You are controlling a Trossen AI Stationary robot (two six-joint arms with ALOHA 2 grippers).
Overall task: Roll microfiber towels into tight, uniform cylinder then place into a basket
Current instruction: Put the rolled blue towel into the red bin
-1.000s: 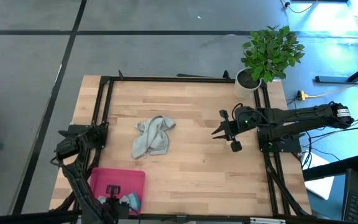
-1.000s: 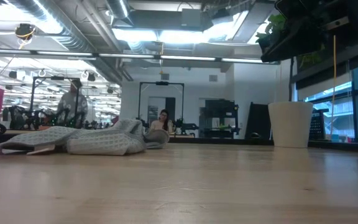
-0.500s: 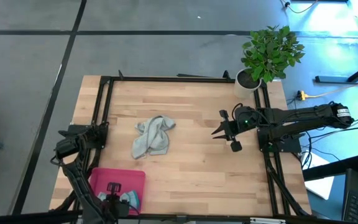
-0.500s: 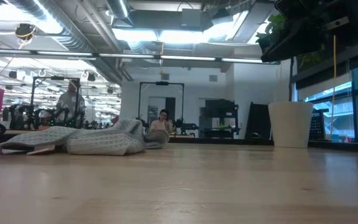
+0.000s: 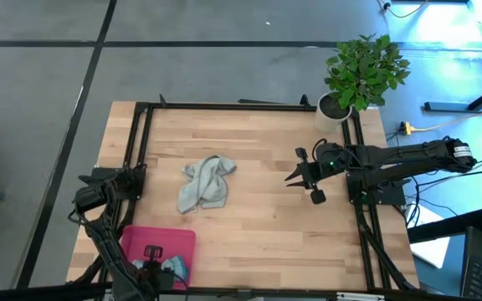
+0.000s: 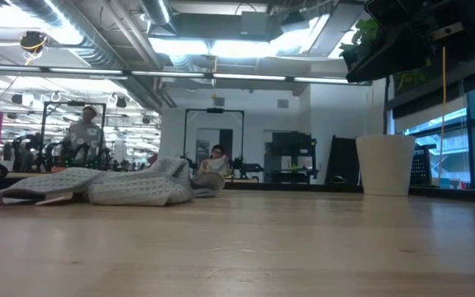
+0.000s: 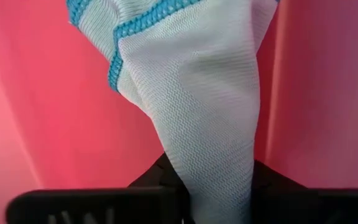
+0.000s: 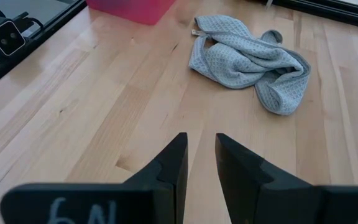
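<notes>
Reaching down into the shallow pink-red plastic tray (image 5: 159, 243) at the near left corner, the left gripper (image 5: 151, 254) pinches the pale blue-teal microfiber towel (image 7: 194, 106) – its cloth runs between the jaws. The right gripper (image 5: 296, 176) hovers over the right half of the wooden table (image 5: 258, 226), fingers (image 8: 169, 167) a little apart and empty. The light grey waffle-weave towel (image 5: 204, 184) lies crumpled mid-table, well away from the white plant pot (image 5: 333, 106). Nothing on the table has moved – only a person (image 6: 82, 136) behind has walked left.
</notes>
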